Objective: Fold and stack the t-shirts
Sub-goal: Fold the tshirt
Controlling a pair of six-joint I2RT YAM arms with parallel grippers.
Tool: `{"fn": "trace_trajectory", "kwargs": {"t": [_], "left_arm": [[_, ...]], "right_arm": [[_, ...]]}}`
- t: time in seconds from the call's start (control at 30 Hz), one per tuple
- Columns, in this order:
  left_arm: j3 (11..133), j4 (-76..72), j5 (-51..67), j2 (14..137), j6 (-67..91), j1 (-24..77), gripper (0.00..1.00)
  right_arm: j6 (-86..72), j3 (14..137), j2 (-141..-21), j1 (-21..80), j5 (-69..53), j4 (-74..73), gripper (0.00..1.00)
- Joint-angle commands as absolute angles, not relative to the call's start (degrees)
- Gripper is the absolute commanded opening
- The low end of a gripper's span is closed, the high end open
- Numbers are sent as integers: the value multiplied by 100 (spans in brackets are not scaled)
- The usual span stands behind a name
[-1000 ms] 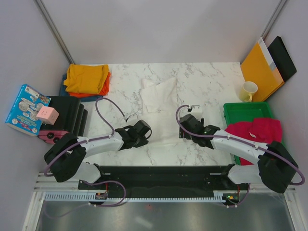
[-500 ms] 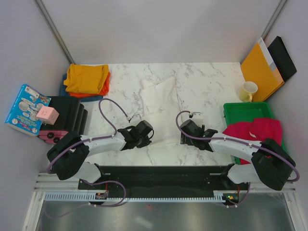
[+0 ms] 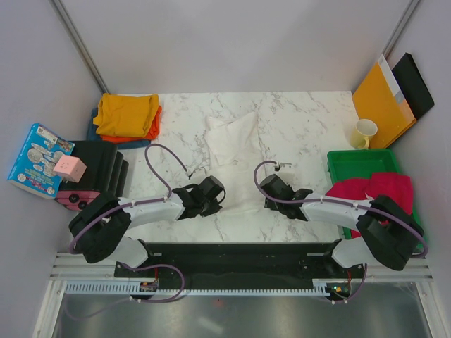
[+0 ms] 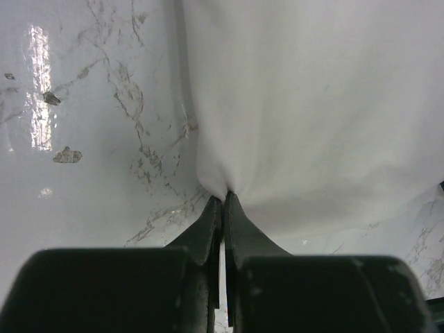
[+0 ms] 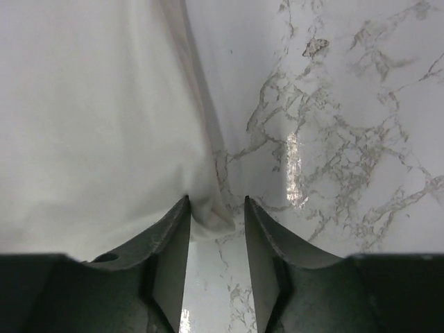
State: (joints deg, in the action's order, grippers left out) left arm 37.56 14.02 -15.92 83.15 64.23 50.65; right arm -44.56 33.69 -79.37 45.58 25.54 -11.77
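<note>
The white t-shirt [image 3: 234, 151] lies partly folded in the middle of the table. My left gripper [image 3: 215, 198] is shut on its near left corner, and the cloth [image 4: 312, 104] fans out from the pinch in the left wrist view. My right gripper [image 3: 266, 196] is open with the near right corner [image 5: 211, 218] between its fingers, at the hem of the white cloth [image 5: 90, 104]. The mustard yellow shirt [image 3: 127, 113] lies folded on the orange one [image 3: 144, 132], with a blue one [image 3: 134, 144] under them, at the far left. The crimson-pink shirt [image 3: 373, 193] sits bunched at the right.
A green tray [image 3: 359, 163] holds the crimson-pink shirt. A cream mug [image 3: 363, 133], an orange-yellow envelope [image 3: 380, 102] and a black board [image 3: 416, 84] stand at the far right. A black rack [image 3: 99, 169], a pink cube [image 3: 68, 168] and a blue box [image 3: 39, 160] sit at the left.
My right gripper has come down onto the shirt's near right corner. My left gripper has shifted slightly right, still pinching the cloth.
</note>
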Motion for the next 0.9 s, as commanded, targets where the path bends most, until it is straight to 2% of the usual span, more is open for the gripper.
{"fn": "trace_trajectory", "kwargs": {"t": [0.0, 0.07, 0.1, 0.2, 0.57, 0.87], "left_arm": [[3577, 2355, -1476, 8525, 6311, 5142, 2], [3586, 2364, -1503, 8525, 6302, 5142, 2], [3603, 2364, -1503, 8543, 6293, 5150, 2], [3682, 2382, -1521, 8569, 6267, 5142, 2], [3639, 2751, -1476, 7937, 6179, 5229, 2], [3919, 3392, -1924, 6918, 6153, 5335, 2]], "right_arm": [[-4834, 3235, -8209, 4553, 2171, -1248, 40], [-4887, 3173, -8253, 4562, 2057, -1257, 30], [-4939, 3155, -8270, 4562, 2013, -1257, 19], [-5027, 3120, -8279, 4561, 1812, -1327, 0], [-5598, 2778, -7462, 5255, 1582, -1696, 0], [-5450, 3180, -6575, 5396, 2381, -2355, 0]]}}
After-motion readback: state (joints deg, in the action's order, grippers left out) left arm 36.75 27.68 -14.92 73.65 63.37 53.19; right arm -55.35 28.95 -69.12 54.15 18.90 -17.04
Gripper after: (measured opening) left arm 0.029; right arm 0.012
